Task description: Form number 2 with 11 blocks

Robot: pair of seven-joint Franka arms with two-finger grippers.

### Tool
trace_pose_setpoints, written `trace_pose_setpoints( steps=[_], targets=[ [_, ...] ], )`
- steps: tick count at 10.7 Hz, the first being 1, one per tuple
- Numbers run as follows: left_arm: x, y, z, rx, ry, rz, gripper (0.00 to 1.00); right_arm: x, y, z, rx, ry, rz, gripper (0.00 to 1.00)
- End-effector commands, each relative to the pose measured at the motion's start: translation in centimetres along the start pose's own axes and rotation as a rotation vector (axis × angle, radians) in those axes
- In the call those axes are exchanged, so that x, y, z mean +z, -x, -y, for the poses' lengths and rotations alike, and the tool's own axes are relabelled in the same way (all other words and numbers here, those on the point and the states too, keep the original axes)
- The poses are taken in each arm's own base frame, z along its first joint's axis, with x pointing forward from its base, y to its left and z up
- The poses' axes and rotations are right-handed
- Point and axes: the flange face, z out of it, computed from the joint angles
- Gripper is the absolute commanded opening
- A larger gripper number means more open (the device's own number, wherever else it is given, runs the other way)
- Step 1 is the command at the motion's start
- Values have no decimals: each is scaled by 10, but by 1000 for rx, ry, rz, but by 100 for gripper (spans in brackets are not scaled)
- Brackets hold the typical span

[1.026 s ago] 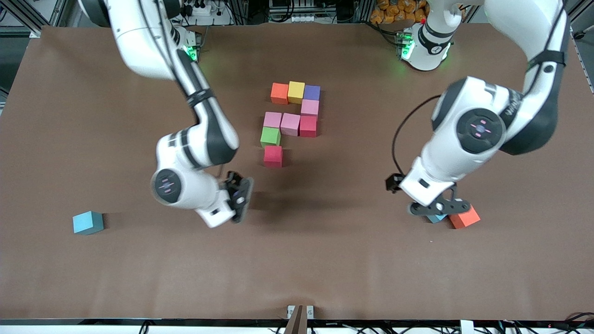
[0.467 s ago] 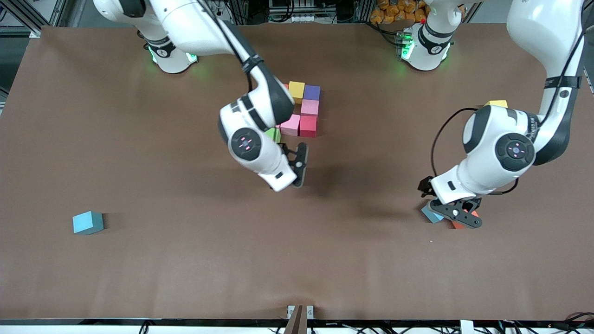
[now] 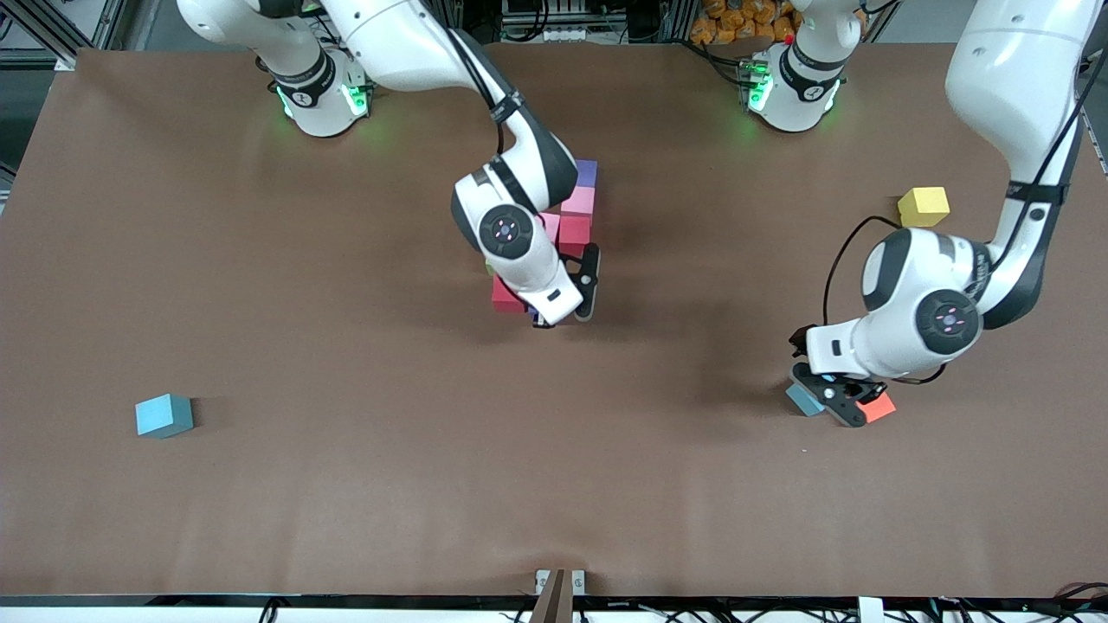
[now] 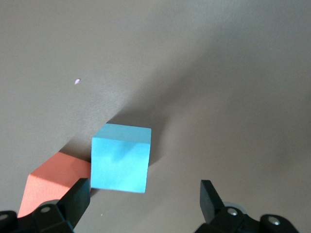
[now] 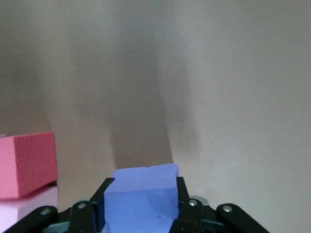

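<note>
The partly built number 2 lies mid-table; the right arm covers much of it. I see a purple block [image 3: 587,172], a pink block [image 3: 578,202], a red block [image 3: 573,234] and another red block [image 3: 505,297]. My right gripper [image 3: 563,313] is shut on a purple block [image 5: 141,194], right beside that second red block. My left gripper [image 3: 835,400] is open just above a light blue block [image 4: 120,158], whose near edge lies between the fingers. This block [image 3: 805,400] touches an orange block [image 3: 879,407], which also shows in the left wrist view [image 4: 53,179].
A yellow block [image 3: 923,206] lies toward the left arm's end of the table. Another light blue block [image 3: 164,414] lies alone toward the right arm's end. A red block [image 5: 26,162] beside a pink one [image 5: 29,206] shows in the right wrist view.
My right arm has swung to the formation, carrying the purple block next to the red block. My left arm has shifted, uncovering the yellow block; its gripper now sits over the light blue block.
</note>
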Motion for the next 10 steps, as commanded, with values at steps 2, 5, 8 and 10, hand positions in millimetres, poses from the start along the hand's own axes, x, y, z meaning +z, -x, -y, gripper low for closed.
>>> trace_pose_setpoints(
  steps=[2,5,8,10],
  targets=[
    [-4,-5,3,62,-41,-3,100,7,14,37,14,-2,24,0],
    [12,-10,15,72,-54,-45,100,8,27,39,19,-5,32,0],
    [27,-12,18,84,-66,-57,100,8,28,37,20,6,27,0],
    [27,-12,20,83,-68,-58,100,12,28,33,24,29,14,0]
  ],
)
